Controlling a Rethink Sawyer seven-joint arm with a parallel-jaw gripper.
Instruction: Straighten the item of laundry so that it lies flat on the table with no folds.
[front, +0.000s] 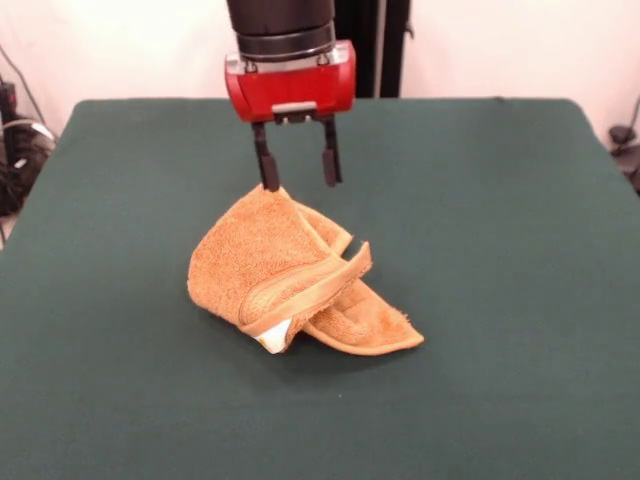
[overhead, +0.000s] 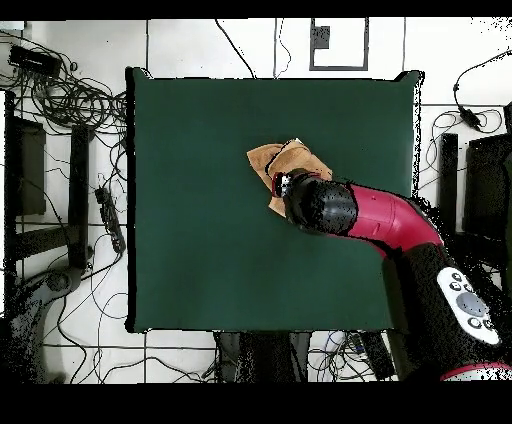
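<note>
Orange-tan terry towel (front: 270, 270), crumpled, folded

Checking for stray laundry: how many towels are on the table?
1: an orange-tan terry-cloth towel, crumpled mid-table on the dark green felt table, below the open gripper. The arm partly covers it from overhead.

front: across table (front: 520, 300), facing robot; overhead: straight down; shared: table
</note>
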